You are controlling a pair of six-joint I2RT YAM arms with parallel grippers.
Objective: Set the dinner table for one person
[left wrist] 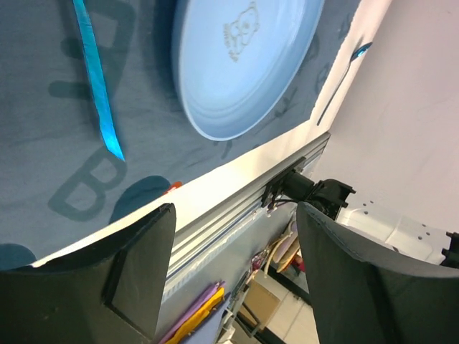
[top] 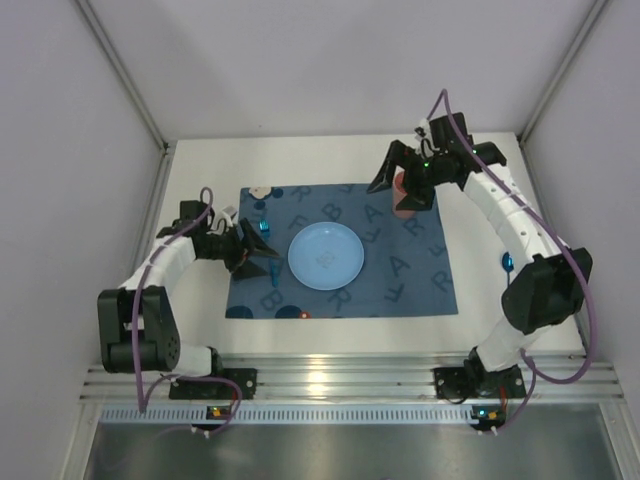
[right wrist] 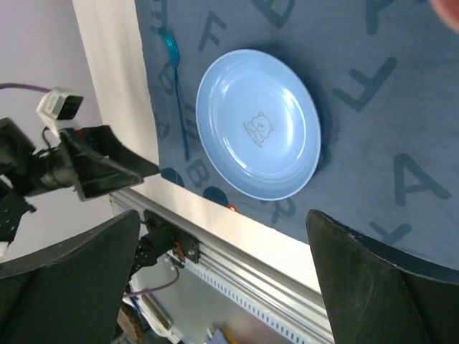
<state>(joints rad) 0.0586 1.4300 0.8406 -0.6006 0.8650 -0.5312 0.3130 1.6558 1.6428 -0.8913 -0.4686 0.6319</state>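
The white dinner table carries a dark blue lettered mat. A light blue plate lies at the mat's middle and shows in both wrist views. A blue utensil lies on the mat left of the plate. A pink cup stands on the mat's far right part. My left gripper is open and empty above the mat's left side. My right gripper is open and empty, over the cup; only the cup's edge shows in its view.
A second blue utensil lies on the bare table right of the mat, close to my right arm. A small white round thing sits at the mat's back left edge. A small orange spot marks the mat's front edge.
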